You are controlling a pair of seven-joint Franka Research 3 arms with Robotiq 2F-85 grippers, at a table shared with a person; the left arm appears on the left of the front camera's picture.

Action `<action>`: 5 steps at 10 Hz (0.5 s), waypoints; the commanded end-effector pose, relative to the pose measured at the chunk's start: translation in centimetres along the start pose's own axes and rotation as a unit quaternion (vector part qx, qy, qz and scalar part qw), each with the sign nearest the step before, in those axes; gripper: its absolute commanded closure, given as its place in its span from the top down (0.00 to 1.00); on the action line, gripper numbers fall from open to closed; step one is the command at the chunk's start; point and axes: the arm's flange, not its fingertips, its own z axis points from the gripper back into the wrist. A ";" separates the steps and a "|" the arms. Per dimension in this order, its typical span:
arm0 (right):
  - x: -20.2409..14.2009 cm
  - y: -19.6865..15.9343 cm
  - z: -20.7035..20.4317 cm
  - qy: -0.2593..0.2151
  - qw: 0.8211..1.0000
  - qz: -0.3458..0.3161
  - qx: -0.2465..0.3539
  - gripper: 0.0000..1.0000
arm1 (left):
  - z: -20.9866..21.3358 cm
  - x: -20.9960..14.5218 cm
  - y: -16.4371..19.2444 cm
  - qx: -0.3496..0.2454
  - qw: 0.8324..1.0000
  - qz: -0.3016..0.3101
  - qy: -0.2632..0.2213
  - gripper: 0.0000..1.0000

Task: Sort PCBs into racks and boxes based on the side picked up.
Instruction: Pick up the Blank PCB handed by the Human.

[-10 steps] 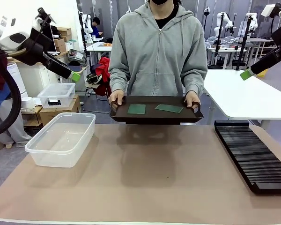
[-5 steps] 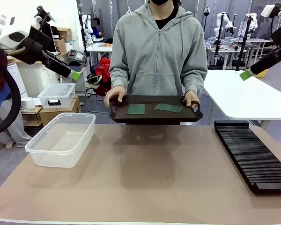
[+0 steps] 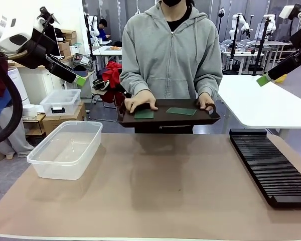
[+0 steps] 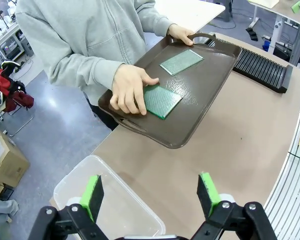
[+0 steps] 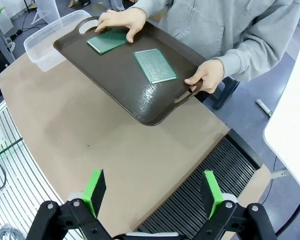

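1. I see a matte tan table in a busy workshop.
2. Left fingers and right fingers stand apart, empty, raised.
3. The person holds a glossy brown tray carrying two thin boards: the darker board under a hand, the paler board beside it.
4. A clear tub sits left and a slotted black rack right.

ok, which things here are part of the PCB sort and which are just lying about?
Job: PCB under the person's hand, second PCB, brown tray holding both, black slotted rack, big clear tub.
Lying about: small lidded tub, cardboard box below it, white side table.
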 end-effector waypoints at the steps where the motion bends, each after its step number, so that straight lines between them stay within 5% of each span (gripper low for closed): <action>1: 0.0 0.0 0.0 0.000 1.000 -0.001 0.000 1.00 | -0.1 0.0 -0.1 -0.001 1.000 -0.001 0.000 1.00; 5: 0.0 0.0 0.0 0.000 1.000 -0.001 0.000 1.00 | -0.1 0.0 -0.1 -0.001 1.000 -0.001 0.000 1.00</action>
